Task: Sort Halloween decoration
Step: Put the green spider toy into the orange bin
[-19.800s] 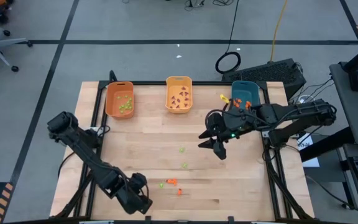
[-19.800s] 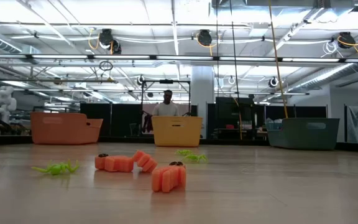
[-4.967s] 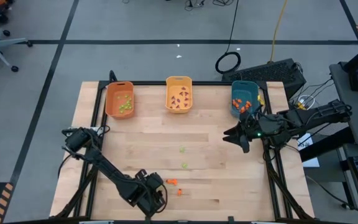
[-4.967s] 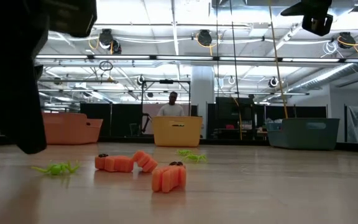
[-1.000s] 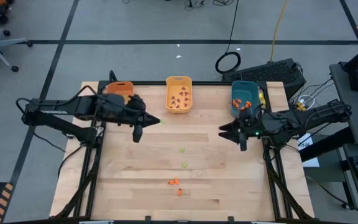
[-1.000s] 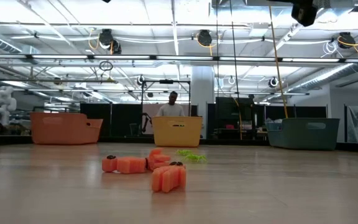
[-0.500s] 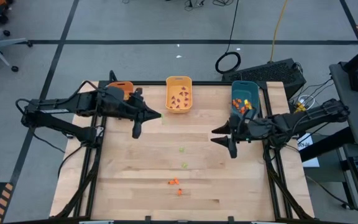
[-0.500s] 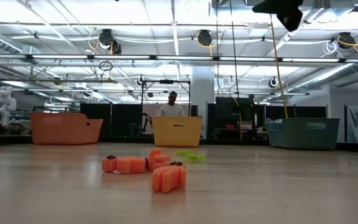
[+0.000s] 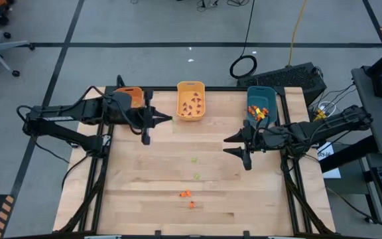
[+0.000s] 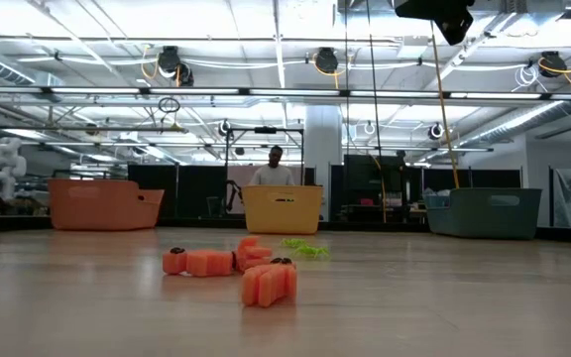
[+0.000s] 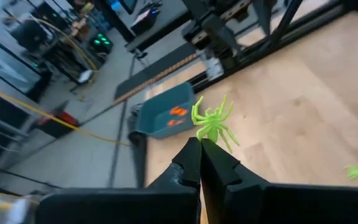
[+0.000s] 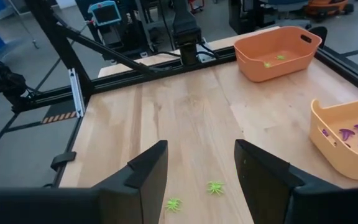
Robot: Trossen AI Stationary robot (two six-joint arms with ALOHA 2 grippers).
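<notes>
Left wrist view shows the left gripper (image 11: 201,149) clenched on a green spider (image 11: 211,124), just right of the orange bin (image 9: 130,97); the drop lies leftward. Right gripper (image 9: 241,147) hangs released over the surface (image 9: 257,192).

Pale wood-plank table (image 9: 244,192), matt, visible grain. Smooth moulded-plastic bins: orange bin (image 12: 281,52), yellow bin (image 9: 191,101), teal bin (image 10: 484,211). Rubbery-looking light green spider (image 11: 212,122) pinched between dark matt fingers (image 11: 219,167). Ridged, matt orange trinkets (image 10: 267,282).
</notes>
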